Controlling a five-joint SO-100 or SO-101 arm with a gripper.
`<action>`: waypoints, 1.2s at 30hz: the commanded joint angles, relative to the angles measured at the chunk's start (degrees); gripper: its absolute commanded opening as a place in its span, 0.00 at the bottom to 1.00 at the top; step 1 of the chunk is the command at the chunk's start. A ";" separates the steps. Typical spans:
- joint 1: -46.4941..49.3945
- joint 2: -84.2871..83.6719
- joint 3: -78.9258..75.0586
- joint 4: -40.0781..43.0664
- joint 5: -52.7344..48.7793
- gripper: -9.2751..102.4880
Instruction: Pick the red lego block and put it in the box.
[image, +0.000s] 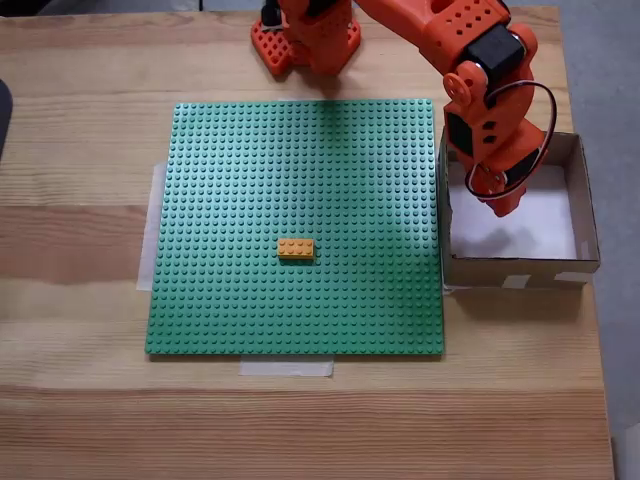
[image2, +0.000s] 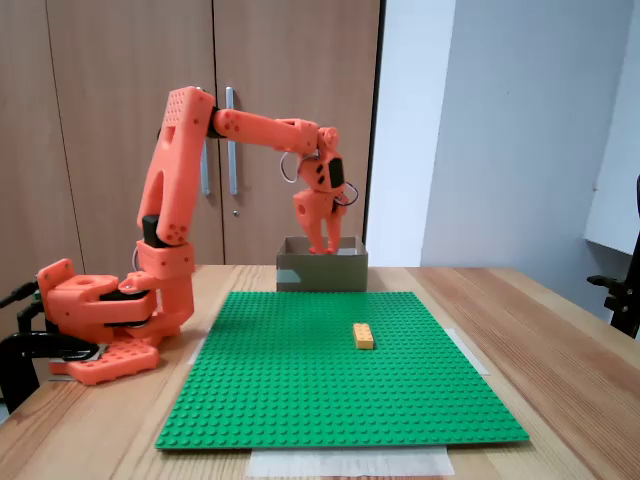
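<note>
End effector (image2: 326, 245) is held over the box (image: 585, 215); its opening is small. An orange-yellow brick (image: 296, 249) is seen on the green baseplate (image: 250, 300).

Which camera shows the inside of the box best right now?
The fixed view from above: it looks straight down into the box, showing its white floor and four walls, with the gripper hanging over it. The fixed view from the side shows only the box's outer front wall and the top of its inner walls, not its floor.
</note>
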 joint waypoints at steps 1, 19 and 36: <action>0.26 0.44 -2.72 0.35 0.00 0.14; 1.41 2.90 -0.53 1.67 0.44 0.23; 9.23 22.06 14.24 0.88 -4.48 0.22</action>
